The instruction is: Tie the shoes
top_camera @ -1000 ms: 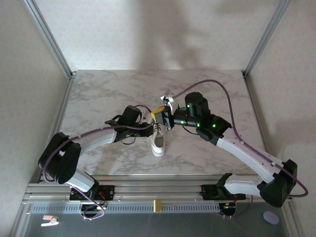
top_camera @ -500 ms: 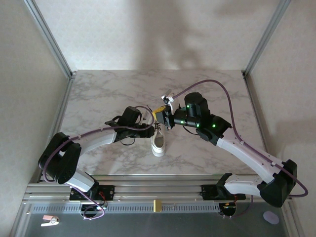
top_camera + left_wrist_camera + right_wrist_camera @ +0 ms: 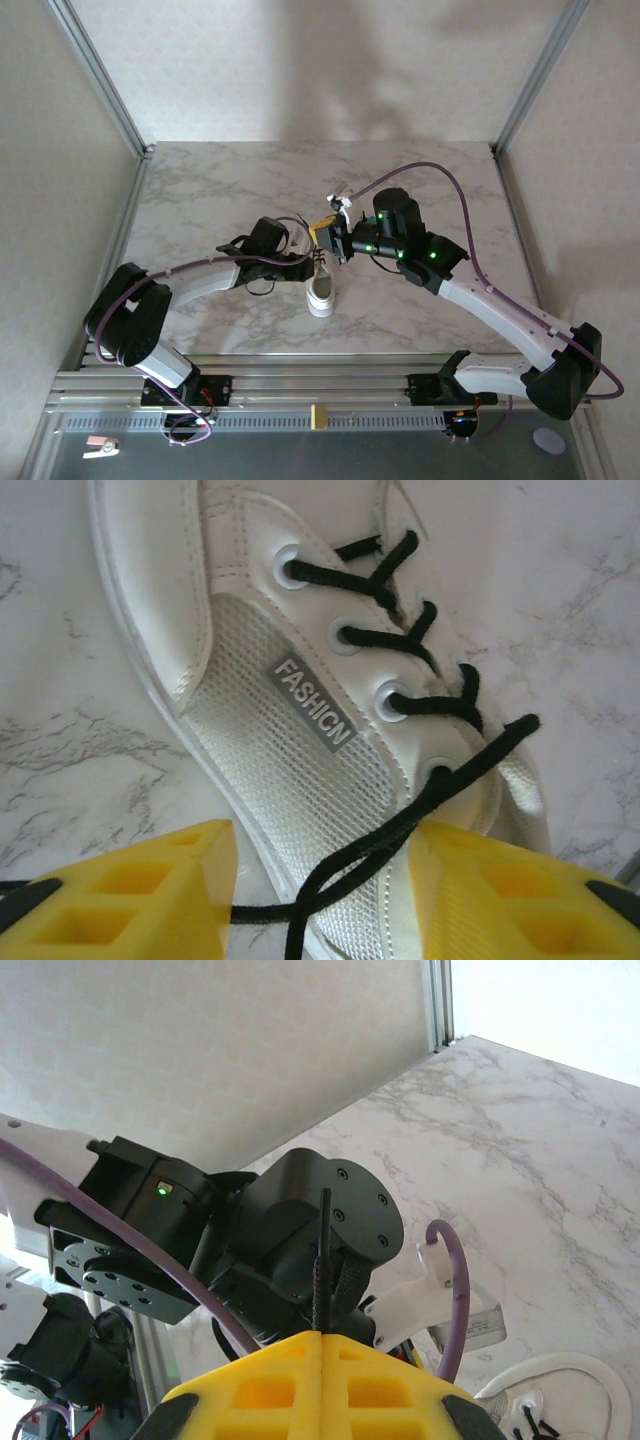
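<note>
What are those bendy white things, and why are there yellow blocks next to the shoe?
They are two robot arms mounted on a metal frame at the edge of a marble-look table. One picture looks down from above. In it the left arm and the right arm meet over a small white shoe. The other two pictures come from a camera on each wrist. The yellow blocks are each arm's jaws, the parts that pinch things. The right jaws are shut on a black lace, which sticks up from between them. The left jaws stand apart close to the shoe. A lace strand runs through the gap without being pinched.
</note>
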